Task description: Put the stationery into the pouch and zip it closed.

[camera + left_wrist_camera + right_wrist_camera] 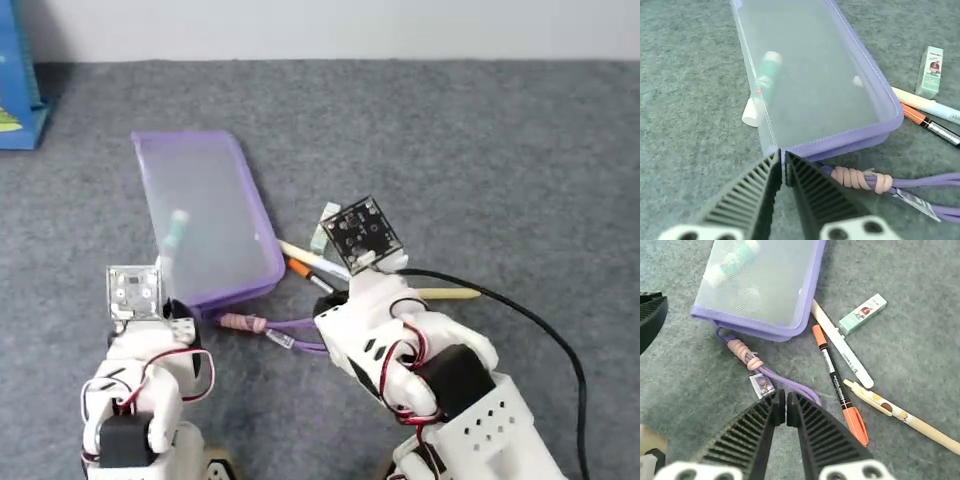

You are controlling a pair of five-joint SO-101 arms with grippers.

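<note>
The translucent purple pouch point(205, 200) lies flat on the grey carpet. A green and white glue stick point(762, 82) lies across its long edge, with the white end outside. My left gripper point(783, 159) is shut, tips touching the pouch's near corner. A purple strap with pink beads point(860, 178) trails from that corner. My right gripper point(785, 399) is shut just above the strap point(790, 387), nothing visibly held. Beside the pouch lie a white pen point(840, 345), an orange marker point(840, 390), a beige pen point(900, 417) and a small green eraser point(862, 314).
A blue box point(15, 90) stands at the far left edge of the carpet. The right arm's black cable point(540, 330) loops over the floor to the right. Open carpet lies beyond the pouch and to the far right.
</note>
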